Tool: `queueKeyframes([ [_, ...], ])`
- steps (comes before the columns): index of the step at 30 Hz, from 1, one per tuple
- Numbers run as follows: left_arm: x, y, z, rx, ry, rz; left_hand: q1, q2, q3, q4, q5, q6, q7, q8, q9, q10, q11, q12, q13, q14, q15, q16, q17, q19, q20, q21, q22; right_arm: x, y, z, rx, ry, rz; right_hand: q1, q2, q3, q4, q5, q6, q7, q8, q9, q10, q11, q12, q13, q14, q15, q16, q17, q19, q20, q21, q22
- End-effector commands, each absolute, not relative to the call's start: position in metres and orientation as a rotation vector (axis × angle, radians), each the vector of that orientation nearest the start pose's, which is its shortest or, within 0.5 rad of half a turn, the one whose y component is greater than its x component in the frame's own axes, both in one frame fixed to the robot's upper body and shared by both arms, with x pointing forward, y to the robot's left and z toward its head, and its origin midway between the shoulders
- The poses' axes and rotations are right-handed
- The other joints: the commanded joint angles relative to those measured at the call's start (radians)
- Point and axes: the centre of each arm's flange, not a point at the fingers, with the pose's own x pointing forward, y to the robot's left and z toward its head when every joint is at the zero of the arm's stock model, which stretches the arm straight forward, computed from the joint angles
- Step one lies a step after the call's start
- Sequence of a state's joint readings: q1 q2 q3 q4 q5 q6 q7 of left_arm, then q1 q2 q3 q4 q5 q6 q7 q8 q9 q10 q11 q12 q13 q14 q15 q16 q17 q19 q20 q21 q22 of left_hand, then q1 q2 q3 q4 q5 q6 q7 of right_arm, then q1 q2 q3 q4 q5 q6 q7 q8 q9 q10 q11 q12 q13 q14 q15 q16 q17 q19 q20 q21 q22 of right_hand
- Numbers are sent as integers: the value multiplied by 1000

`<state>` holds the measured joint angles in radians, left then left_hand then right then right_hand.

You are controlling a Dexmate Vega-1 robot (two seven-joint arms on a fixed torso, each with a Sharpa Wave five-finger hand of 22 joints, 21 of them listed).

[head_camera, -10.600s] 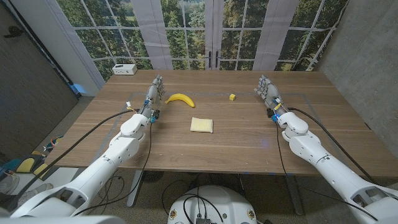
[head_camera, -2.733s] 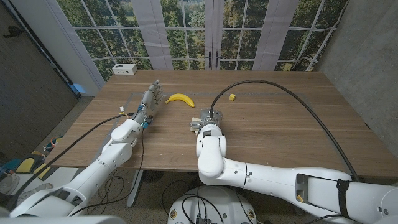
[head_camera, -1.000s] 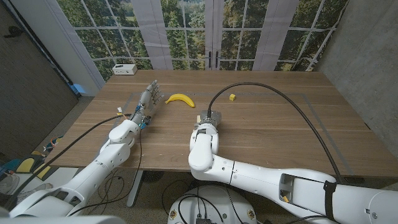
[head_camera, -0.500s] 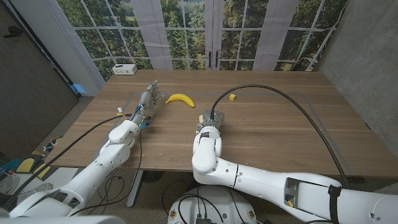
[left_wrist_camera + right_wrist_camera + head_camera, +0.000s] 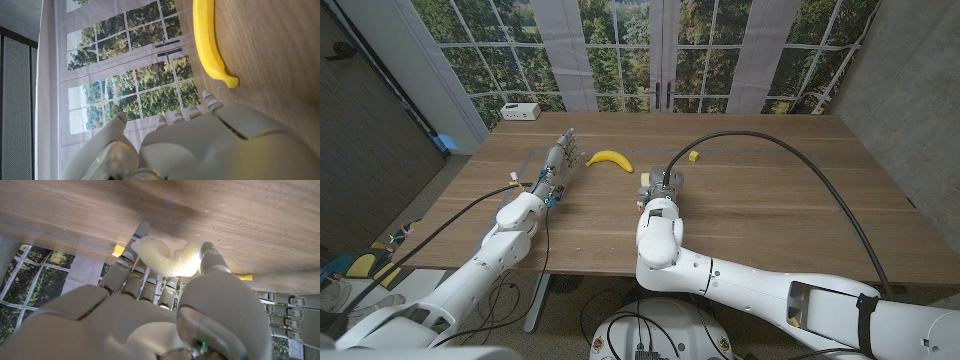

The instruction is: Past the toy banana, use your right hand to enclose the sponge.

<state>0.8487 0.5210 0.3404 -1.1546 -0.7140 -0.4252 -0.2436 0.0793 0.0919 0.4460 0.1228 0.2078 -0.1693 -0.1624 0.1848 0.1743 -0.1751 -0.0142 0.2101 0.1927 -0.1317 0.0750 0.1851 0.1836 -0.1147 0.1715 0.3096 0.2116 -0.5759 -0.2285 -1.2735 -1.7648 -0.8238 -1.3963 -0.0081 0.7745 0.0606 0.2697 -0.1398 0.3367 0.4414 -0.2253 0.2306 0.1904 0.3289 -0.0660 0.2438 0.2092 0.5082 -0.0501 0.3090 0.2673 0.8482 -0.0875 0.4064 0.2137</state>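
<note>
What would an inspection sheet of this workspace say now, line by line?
Surface: wooden table, marked with tape lines.
Job's things: sponge squeezed in the right hand; banana lies beyond it, untouched.
Clutter: small yellow block; white box at the far corner.
Hands: left hand holds nothing, fingers apart, beside the banana.
Cables: black cable arcs over the table to the right wrist; another runs along the left arm.
Surroundings: windows with trees behind; nobody seen.
</note>
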Motion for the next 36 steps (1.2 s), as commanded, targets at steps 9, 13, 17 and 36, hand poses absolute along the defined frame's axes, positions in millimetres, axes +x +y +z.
queueKeyframes([
  [9,649,323,-53,-41,-632,-267,-13,-1,-2,-4,-1,-19,3,0,5,-47,1,0,5,-11,0,4,3,-8,3,-1,5,545,-5,-22,-1361,-306,-363,22,1,-7,4,6,15,4,0,3,12,3,-4,4,-11,-97,-7,8,-17,2,-1,2],
  [13,648,322,-53,-41,-634,-268,-14,-1,-2,-5,-1,-18,4,0,5,-46,2,0,5,-11,0,4,3,-7,3,-1,5,549,-8,-14,-1360,-315,-375,24,1,-8,4,6,19,4,-1,3,12,-2,-6,4,-10,-97,-7,9,-17,2,0,2],
  [17,646,322,-54,-44,-633,-262,-14,-1,-2,-5,-1,-19,4,0,5,-47,2,0,5,-11,0,4,3,-8,3,-1,5,553,-12,-7,-1353,-324,-386,26,1,-10,5,6,22,4,-2,3,12,-2,-7,4,-9,-97,-8,11,-17,1,2,2],
  [36,637,321,-57,-41,-634,-241,-14,-1,-2,-5,-1,-19,5,1,5,-47,5,1,5,-12,1,4,3,-8,5,-2,5,577,-23,28,-1340,-360,-437,37,4,-17,7,5,31,3,-9,3,18,-6,-11,4,-11,-101,-12,15,-26,0,5,1],
])
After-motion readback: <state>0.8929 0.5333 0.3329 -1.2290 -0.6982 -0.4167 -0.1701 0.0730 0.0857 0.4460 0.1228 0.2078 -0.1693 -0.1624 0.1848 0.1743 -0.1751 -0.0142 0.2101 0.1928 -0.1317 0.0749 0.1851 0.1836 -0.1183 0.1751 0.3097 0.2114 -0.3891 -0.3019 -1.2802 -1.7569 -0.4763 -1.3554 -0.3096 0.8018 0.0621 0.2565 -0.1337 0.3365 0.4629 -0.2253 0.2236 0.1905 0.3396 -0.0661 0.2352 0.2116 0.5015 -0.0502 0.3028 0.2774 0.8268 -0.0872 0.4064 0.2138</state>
